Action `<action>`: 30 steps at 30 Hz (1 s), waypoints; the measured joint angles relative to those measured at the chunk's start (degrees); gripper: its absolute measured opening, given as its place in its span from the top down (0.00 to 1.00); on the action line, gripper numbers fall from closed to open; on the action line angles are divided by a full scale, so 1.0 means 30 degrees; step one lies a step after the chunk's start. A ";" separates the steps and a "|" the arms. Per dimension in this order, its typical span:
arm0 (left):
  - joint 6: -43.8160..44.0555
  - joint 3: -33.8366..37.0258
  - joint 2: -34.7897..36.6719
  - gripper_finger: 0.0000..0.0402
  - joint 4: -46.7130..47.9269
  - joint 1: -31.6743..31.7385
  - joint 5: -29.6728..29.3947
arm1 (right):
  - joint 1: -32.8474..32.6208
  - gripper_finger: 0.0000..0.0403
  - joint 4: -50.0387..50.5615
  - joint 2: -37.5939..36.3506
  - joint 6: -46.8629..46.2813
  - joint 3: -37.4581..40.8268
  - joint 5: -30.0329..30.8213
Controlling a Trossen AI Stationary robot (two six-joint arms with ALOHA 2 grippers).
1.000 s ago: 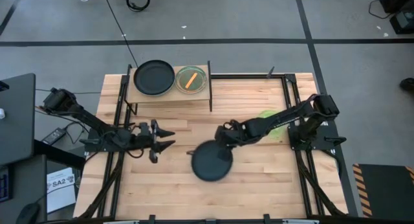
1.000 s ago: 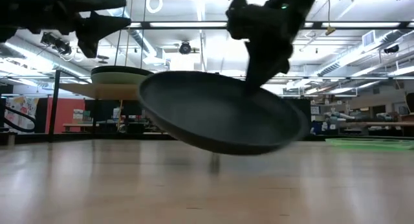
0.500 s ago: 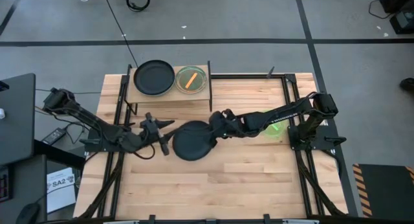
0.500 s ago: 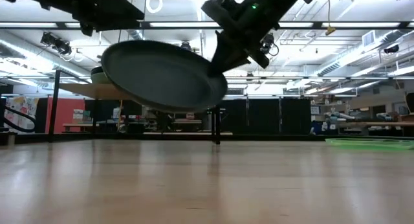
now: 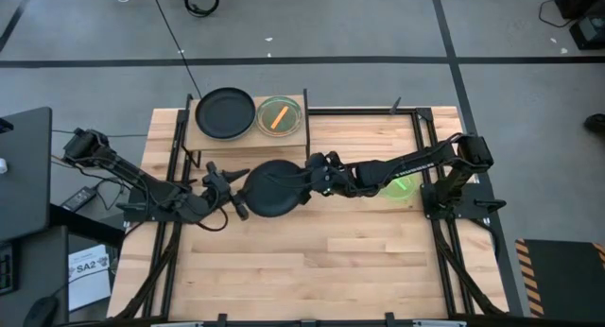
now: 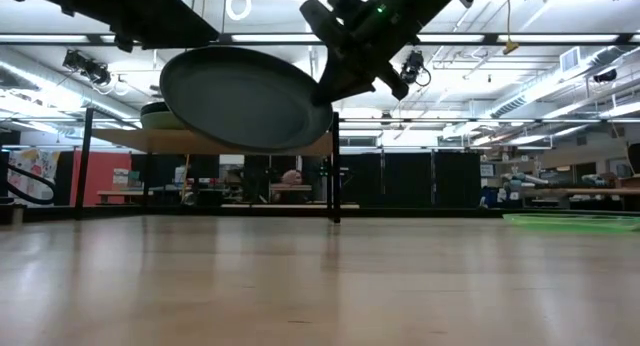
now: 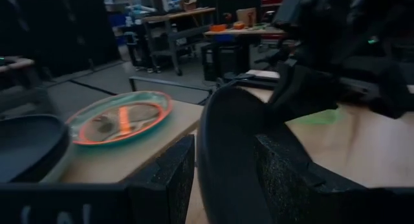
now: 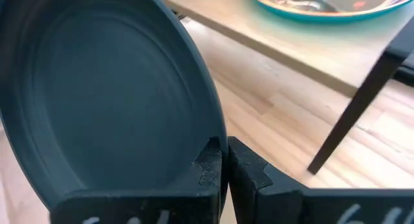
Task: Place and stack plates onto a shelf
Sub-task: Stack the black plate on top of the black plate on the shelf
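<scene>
Carried up and across from lower over the near middle of the tabletop, the round black plate [image 5: 275,188] hung in the air just in front of the small light-wood shelf on thin black legs [image 5: 248,138], tilted, with nothing under it. The right gripper [image 5: 316,176] held it by the rim, its jaws pinched tight on the edge nearest that arm. The left gripper [image 5: 236,185] had come in from the far side of the plate; in its wrist view the plate's opposite rim sat between its two dark fingers [image 7: 162,179], which stood apart on either side of it and did not appear clamped. That reads as a handover about to be made, left taking over from right. Beyond both sets of jaws, the shelf already bore a second black plate [image 5: 225,112] and, beside it, a teal-rimmed plate with an orange centre [image 5: 280,116]. Behind the right arm a translucent bright green plate [image 5: 401,182] lay on the wooden tabletop [image 5: 378,261].
</scene>
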State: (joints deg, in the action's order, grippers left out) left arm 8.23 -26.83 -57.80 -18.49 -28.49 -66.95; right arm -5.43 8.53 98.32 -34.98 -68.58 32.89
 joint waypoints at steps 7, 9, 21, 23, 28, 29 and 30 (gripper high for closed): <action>-0.0007 0.0000 0.0000 0.59 0.0710 0.0000 -0.1649 | 0.0000 0.95 -0.0265 -0.0007 0.0000 0.0000 0.0885; -0.0007 0.0000 0.0000 0.59 0.0817 0.0015 -0.1844 | -0.0011 0.95 -0.0655 -0.0007 0.0000 0.0000 0.1022; 0.0018 0.0000 0.0000 0.63 0.1125 0.0013 -0.4077 | -0.0015 0.95 -0.2026 -0.0029 0.0372 -0.0007 0.1323; 0.0015 0.0000 0.0000 0.66 0.1119 0.0007 -0.4104 | -0.0015 0.95 -0.2054 -0.0029 0.0303 -0.0015 0.1316; 0.0010 0.0000 0.0000 0.77 0.1122 0.0015 -0.4173 | -0.0015 0.94 -0.2435 -0.0029 0.0352 -0.0015 0.1309; 0.0012 0.0000 0.0000 0.79 0.1118 0.0015 -0.4177 | -0.0015 0.94 -0.2524 -0.0029 0.0363 -0.0015 0.1301; 0.0013 0.0000 0.0000 0.82 0.1116 0.0015 -0.4179 | -0.0015 0.94 -0.2599 -0.0029 0.0372 -0.0015 0.1276</action>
State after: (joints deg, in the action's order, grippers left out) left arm 8.27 -26.83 -57.80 -15.14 -28.45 -79.49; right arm -5.48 0.73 98.24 -33.87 -68.62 36.72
